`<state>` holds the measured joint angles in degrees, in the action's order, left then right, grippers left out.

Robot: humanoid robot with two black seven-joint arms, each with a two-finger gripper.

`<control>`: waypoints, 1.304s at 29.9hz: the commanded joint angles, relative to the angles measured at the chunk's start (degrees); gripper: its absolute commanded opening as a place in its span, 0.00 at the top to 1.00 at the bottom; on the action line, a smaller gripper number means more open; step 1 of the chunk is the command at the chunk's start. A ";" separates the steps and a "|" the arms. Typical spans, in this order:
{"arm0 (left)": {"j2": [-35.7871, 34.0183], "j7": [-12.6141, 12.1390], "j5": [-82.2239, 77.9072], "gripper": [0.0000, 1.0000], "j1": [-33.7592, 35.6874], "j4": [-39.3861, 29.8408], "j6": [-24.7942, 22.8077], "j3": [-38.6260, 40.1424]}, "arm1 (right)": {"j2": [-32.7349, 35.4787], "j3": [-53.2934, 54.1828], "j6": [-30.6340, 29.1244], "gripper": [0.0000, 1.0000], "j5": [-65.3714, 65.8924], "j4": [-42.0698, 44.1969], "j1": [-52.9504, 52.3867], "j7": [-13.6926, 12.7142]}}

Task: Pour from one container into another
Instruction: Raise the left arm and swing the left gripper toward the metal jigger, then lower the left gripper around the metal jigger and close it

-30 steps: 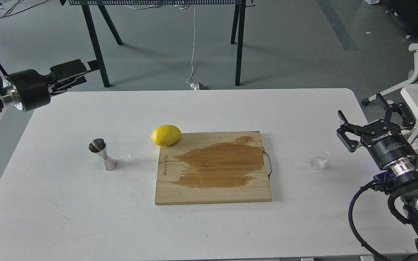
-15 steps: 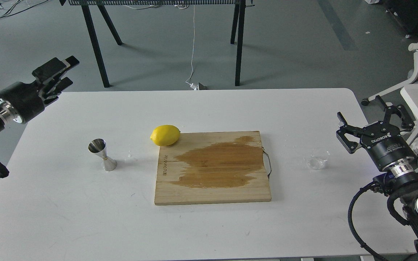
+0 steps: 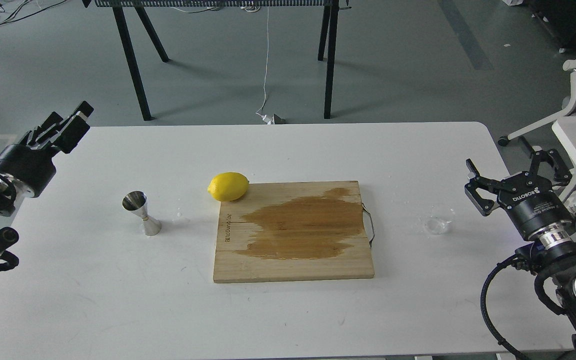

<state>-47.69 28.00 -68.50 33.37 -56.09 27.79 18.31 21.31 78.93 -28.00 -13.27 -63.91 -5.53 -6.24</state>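
Note:
The small transparent cup (image 3: 439, 220) stands upright on the white table (image 3: 288, 310), right of the cutting board. My right gripper (image 3: 510, 162) hovers just right of the cup, apart from it, open with nothing between its fingers. The shiny steel jigger (image 3: 142, 213) stands upright at the left of the table, left of the lemon. My left gripper (image 3: 68, 119) is off the table's far left corner, well away from the jigger, its dark fingers apart and holding nothing.
A yellow lemon (image 3: 228, 186) lies at the far left corner of the wooden cutting board (image 3: 293, 260), which carries a large wet stain. A few water drops (image 3: 180, 217) lie between jigger and board. A second white table edge (image 3: 575, 145) is at the right.
My left arm has dropped and drawn back to the left, its gripper now pointing up and away. The right gripper has barely shifted. Cup, jigger and lemon have not moved.

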 commanded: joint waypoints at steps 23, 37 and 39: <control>-3.99 0.00 -16.22 0.02 -19.83 -4.65 0.21 1.56 | -0.04 -0.09 0.00 0.01 0.00 0.01 0.96 0.00; 4.01 0.00 -17.36 0.02 -22.56 -4.47 0.21 2.69 | -0.12 -0.01 0.00 0.01 0.00 -0.08 1.05 0.00; 4.62 0.00 -17.36 0.02 -22.48 -4.47 0.21 3.49 | -0.04 -0.09 0.00 0.01 0.00 -0.08 1.05 0.00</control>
<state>-43.98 28.00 -85.87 10.79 -60.55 28.01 20.76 21.18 78.84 -28.00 -13.27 -63.98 -4.47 -6.24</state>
